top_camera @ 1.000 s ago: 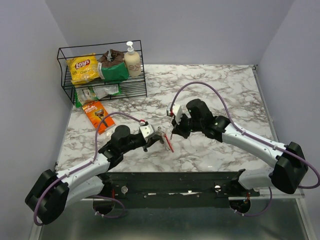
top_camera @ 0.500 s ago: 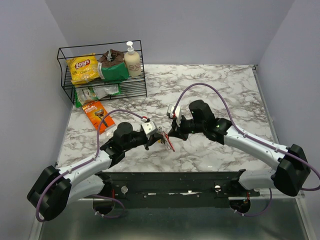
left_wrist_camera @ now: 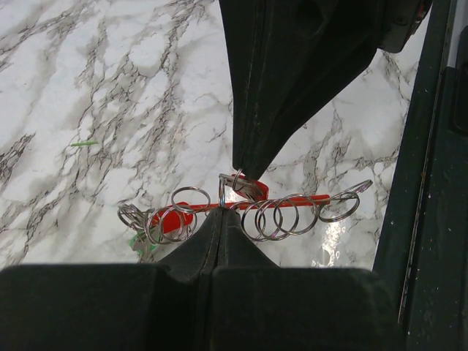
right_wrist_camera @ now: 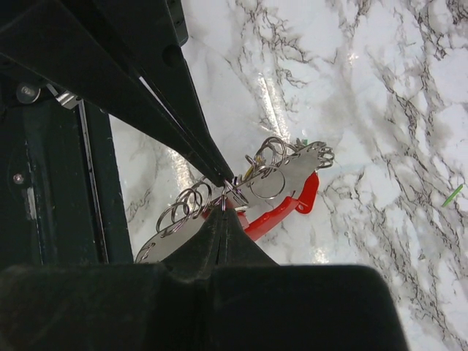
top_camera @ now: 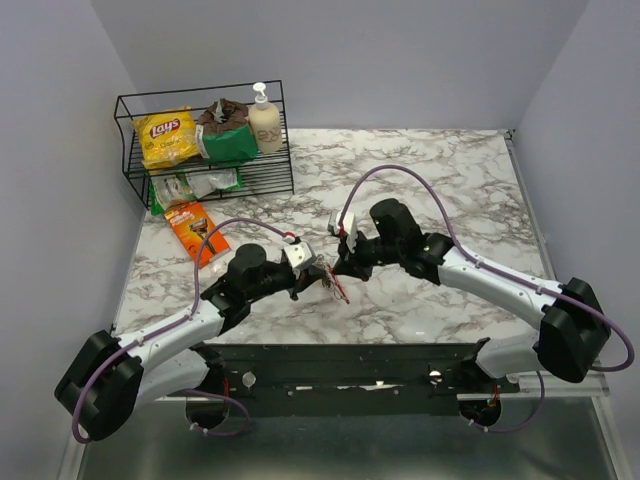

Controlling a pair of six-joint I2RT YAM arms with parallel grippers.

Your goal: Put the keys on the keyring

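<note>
The keyring (top_camera: 338, 289) is a thin red curved loop with a silvery plate and several metal rings, held just above the marble table. My left gripper (top_camera: 318, 273) is shut on its middle; in the left wrist view (left_wrist_camera: 219, 213) the red bar (left_wrist_camera: 307, 199) and rings (left_wrist_camera: 274, 218) fan out on both sides. My right gripper (top_camera: 341, 268) meets it tip to tip and is shut on a small ring (right_wrist_camera: 224, 202). A green-headed key (left_wrist_camera: 139, 241) hangs at the left end. The keyring also shows in the right wrist view (right_wrist_camera: 287, 208).
A black wire rack (top_camera: 205, 178) at the back left holds a yellow Lay's bag (top_camera: 166, 136), a green bag (top_camera: 230, 140) and a soap bottle (top_camera: 264, 121). An orange packet (top_camera: 195, 230) lies in front of it. A dark rail (top_camera: 350, 365) runs along the near edge.
The left gripper has pushed slightly forward with the keyring. The right gripper has shifted a little left and closed in, so the two tips now touch at the rings.
</note>
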